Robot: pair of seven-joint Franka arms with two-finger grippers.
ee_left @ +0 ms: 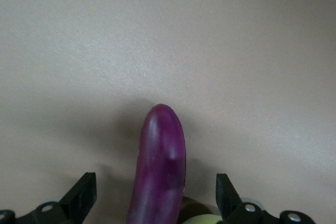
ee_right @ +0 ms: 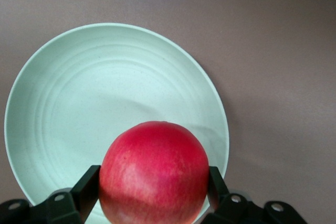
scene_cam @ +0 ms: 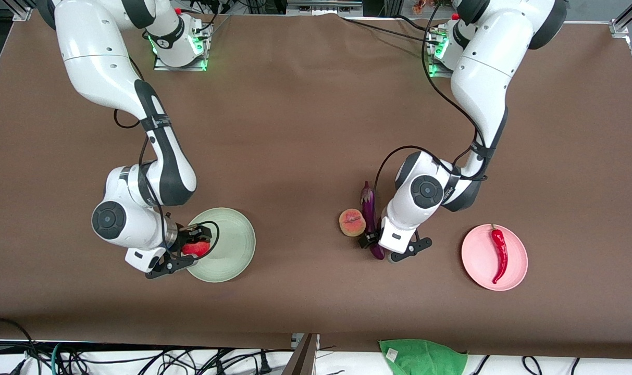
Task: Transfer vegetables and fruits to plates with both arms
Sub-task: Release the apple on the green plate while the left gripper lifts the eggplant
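My right gripper is shut on the round red pomegranate and holds it over the edge of the pale mint green plate. The right wrist view shows the pomegranate clamped between both fingers, with the plate below. My left gripper is open and low over the camera-side end of the purple eggplant. In the left wrist view the eggplant lies between the spread fingers. The orange-pink peach lies beside the eggplant. The red chili pepper lies on the pale pink plate.
A green cloth lies off the table's front edge, among cables. The two arm bases stand at the table's back edge.
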